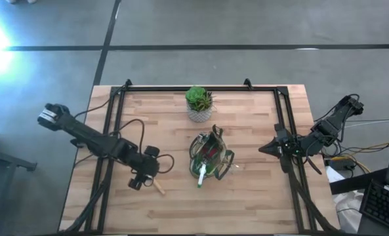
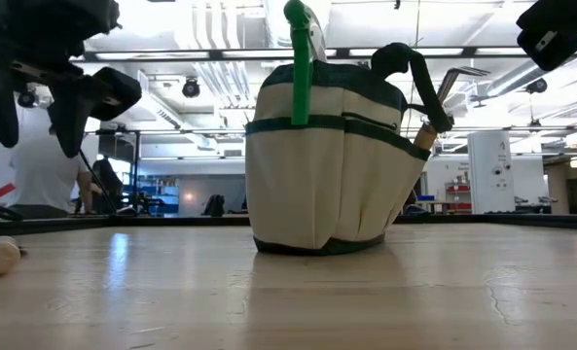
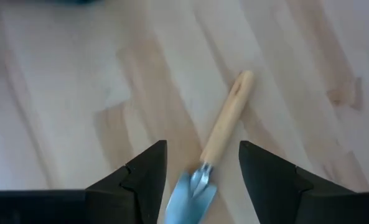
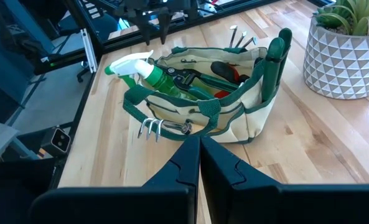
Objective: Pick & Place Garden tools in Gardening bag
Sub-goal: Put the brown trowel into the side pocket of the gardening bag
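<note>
My spread left gripper (image 3: 201, 171) straddles the trowel (image 3: 216, 147), seven o'clock of the gardening bag (image 1: 210, 157); light, stiff, I'd pinch its slick wooden handle.

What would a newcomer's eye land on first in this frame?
The gardening bag at the table's middle, stuffed with tools, a green-and-white tool poking out. Next, the silver trowel lying on the wood, framed by the open left end effector above it.

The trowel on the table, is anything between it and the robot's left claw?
Nothing visible. The left gripper hangs open right above the trowel, one finger on each side, with only bare table around it.
</note>
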